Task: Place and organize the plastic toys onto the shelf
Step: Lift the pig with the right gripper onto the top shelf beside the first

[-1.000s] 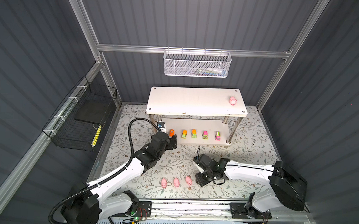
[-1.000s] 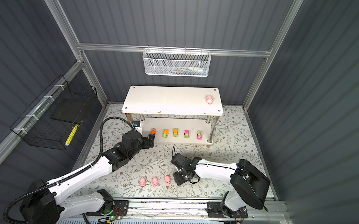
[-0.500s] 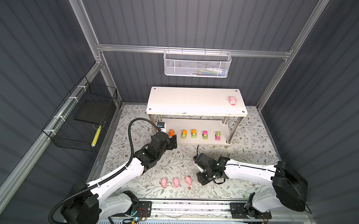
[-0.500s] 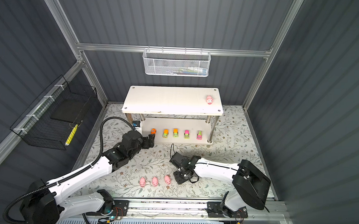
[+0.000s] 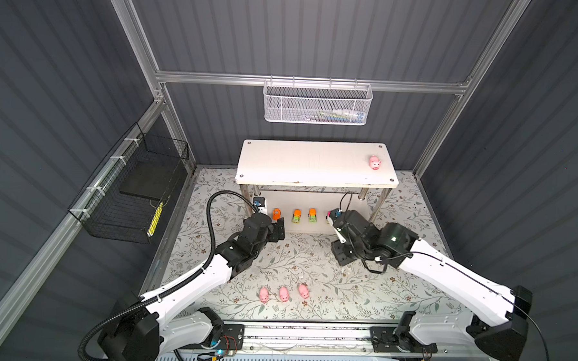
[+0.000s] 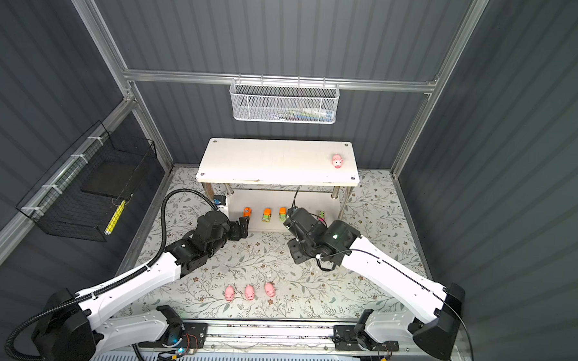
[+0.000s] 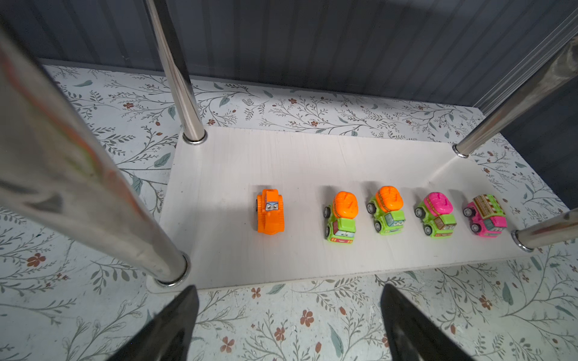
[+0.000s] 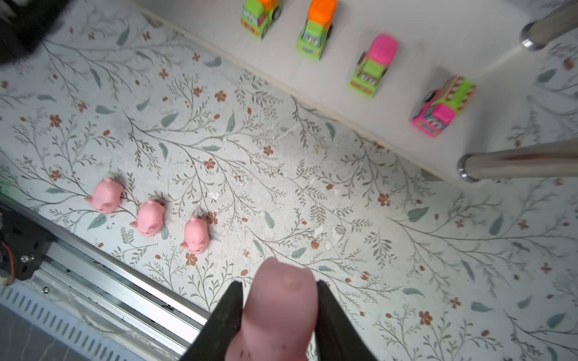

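- Top views: the shelf (image 5: pixel 308 162) sits at 12 o'clock against the back wall, with one pink pig (image 5: pixel 375 163) at the 3 o'clock end of its upper board. Three more pigs (image 5: pixel 283 294) are lined up on the floral mat (image 5: pixel 297 262) at 6 o'clock, well apart from the shelf. The left gripper (image 5: pixel 280 229) hangs around 11 o'clock of the mat's middle, just in front of the lower board (image 5: pixel 320 202). The right gripper (image 5: pixel 342 255) is just right of the mat's middle, pointing down. Can't tell from up here what it's got.
- Left wrist: fingers (image 7: pixel 406 331) are spread wide with nothing between them, over the mat just short of the lower board. All five toy vehicles are in a row on that board: an orange bulldozer (image 7: pixel 270 211), two green mixers (image 7: pixel 341 217) with orange drums, a green one with a pink drum (image 7: pixel 435 214), and a pink truck (image 7: pixel 485 215) beside a chrome leg (image 7: pixel 544 233).
- Right wrist: the jaws are clamped on a fifth pig (image 8: pixel 278 312) — one finger on each side, up off the mat. The three loose pigs sit near the front rail (image 8: pixel 103 262).
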